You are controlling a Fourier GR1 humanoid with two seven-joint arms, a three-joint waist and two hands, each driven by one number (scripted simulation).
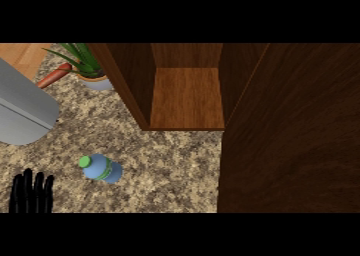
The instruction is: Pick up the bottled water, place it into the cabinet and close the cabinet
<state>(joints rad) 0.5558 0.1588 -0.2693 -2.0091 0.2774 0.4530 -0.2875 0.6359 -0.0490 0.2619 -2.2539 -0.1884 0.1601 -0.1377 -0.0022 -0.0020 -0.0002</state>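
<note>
While nothing is held yet, standing as follows:

Bottle: bottled water (102, 168) upright on the speckled counter (168, 170), green cap on top, free of any hand, in front of the cabinet and to the left of its opening.

Left hand: black left hand (31, 192) at the lower left edge, fingers straight and up, close together, holding nothing; resting, near the bottle but apart from it.

Right hand: not visible anywhere.

Cabinet: dark wood cabinet (187, 95) standing open, bare shelf inside; cabinet door (294, 130) swung out and covering the whole right side.

Other things: potted plant (87, 65) at the upper left, just beside the cabinet's left wall; grey rounded appliance (17, 107) at the left edge; something orange (54, 76) between them, too small to name.

Step in hand: judged as the very start, the pick not begun.

Risk, tipping: tall narrow bottle, likely to fall and roll if touched from the side before fingers close around it.

Risk, door: open door standing between the right side and the bottle, so a reach from there probably blocked or knocking the door.

Risk, entry: bottle carried high perhaps striking the cabinet's front edge or left wall.

Risk, closing: door swung early possibly catching a bottle set too near the shelf edge.
</note>
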